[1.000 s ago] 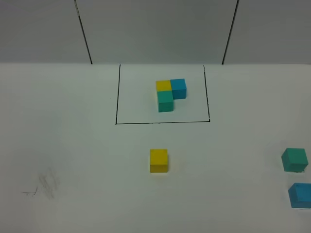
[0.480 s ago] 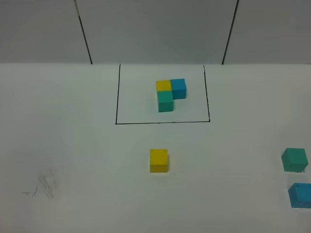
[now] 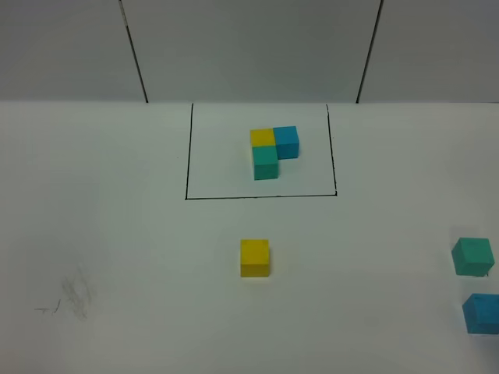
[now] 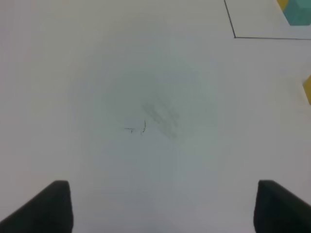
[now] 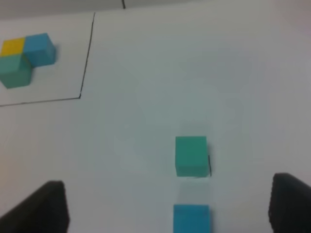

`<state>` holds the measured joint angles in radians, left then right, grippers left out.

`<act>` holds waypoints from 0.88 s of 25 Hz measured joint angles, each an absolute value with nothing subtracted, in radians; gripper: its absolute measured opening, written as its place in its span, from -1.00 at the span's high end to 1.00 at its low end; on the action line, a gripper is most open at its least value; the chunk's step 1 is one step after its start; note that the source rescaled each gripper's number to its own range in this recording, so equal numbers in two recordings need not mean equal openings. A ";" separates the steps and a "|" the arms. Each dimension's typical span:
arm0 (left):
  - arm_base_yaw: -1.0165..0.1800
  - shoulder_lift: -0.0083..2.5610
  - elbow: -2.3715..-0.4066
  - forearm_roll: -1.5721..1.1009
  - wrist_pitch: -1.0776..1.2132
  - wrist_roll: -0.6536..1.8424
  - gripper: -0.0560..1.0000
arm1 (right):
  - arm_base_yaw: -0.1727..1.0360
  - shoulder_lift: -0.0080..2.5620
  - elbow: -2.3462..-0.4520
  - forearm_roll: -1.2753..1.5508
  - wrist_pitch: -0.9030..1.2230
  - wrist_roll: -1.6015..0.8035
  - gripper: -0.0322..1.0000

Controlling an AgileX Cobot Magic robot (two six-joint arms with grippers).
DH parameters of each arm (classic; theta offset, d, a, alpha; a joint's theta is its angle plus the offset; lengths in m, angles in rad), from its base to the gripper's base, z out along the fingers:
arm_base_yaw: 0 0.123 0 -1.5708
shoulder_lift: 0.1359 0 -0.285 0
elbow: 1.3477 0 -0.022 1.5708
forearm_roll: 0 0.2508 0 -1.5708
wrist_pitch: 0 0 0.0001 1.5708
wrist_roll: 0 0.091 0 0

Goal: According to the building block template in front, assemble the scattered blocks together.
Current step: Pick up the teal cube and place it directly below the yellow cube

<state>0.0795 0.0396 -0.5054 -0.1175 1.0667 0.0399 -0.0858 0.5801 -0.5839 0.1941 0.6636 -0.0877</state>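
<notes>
The left gripper (image 4: pixel 163 209) is showing only two matte black fingers (image 4: pixel 46 208), blunt and slab-like with slanted outer edges. The right gripper (image 5: pixel 170 208) is showing the same plain black fingers (image 5: pixel 291 204), slightly blurred.

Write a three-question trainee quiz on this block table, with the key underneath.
1. True or false: the loose yellow cube lies inside the black outline.
2. Pick one: in the template, which cube sits at the corner of the L? A yellow, B blue, C teal-green.
3. Fill in: far to the right of the loose yellow cube, the loose teal-green cube has a loose ____ cube in front of it.
Key: 1 false; 2 A; 3 blue cube.
</notes>
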 joint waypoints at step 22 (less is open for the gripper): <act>0.079 0.040 -0.505 -0.118 1.067 0.040 -0.33 | -0.086 1.419 -0.735 0.030 0.382 -0.087 -0.66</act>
